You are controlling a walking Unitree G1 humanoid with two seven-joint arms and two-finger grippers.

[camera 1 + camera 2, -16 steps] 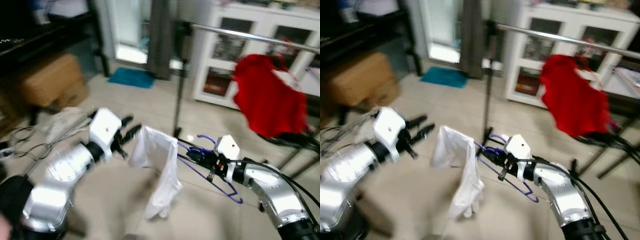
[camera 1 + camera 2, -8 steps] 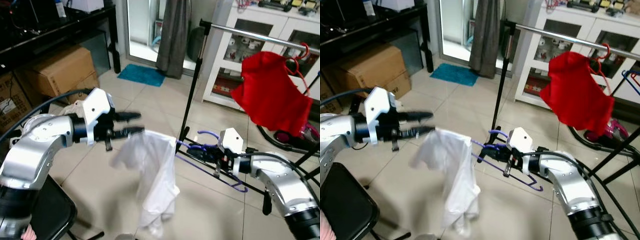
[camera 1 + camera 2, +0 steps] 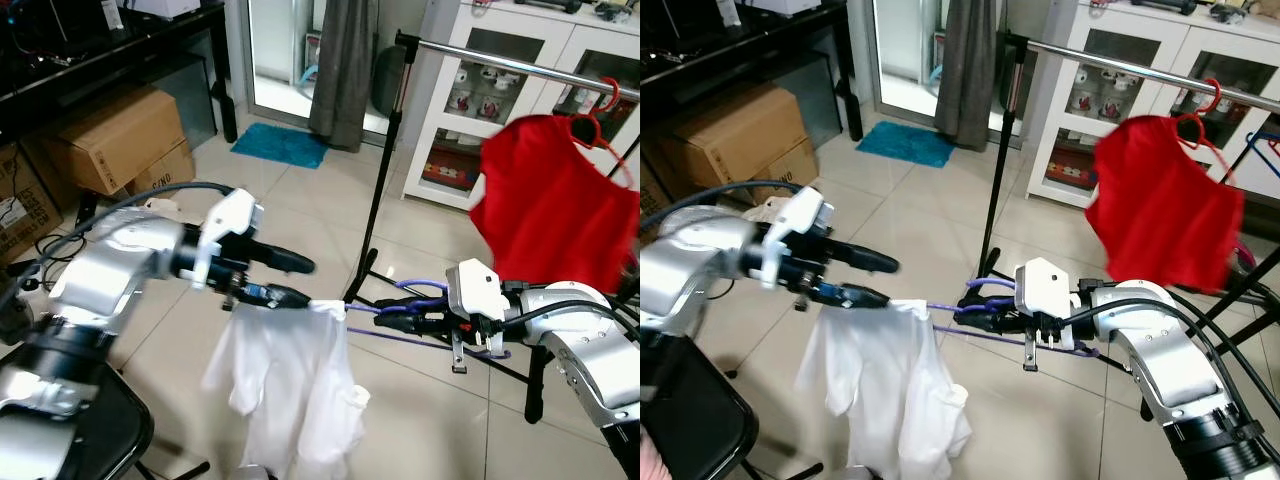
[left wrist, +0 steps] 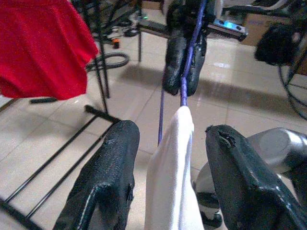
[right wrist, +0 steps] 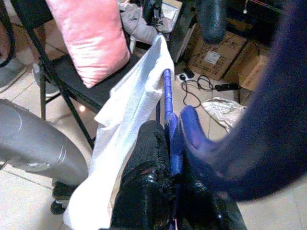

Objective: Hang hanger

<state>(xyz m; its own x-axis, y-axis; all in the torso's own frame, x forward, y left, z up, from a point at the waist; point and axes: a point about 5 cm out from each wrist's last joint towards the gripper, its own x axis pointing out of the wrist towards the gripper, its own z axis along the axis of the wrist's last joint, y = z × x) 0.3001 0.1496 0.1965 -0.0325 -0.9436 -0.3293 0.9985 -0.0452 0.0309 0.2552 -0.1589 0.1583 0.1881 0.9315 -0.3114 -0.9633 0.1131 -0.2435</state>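
The purple hanger (image 3: 395,318), draped with a white shirt (image 3: 290,385), lies lengthwise across lower centre; the right gripper (image 3: 405,320) pinches its hook end; the left gripper (image 3: 290,280) straddles the far shoulder, fingers apart; the clothes rail (image 3: 500,68) runs well above, upper right.

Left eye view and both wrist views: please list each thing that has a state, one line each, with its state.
Purple hanger: held level, clamped in the right claw.
White shirt: draped over the hanger's end, hanging down.
Left claw: open, fingers either side of the shirt.
Red shirt: hanging on the rail.
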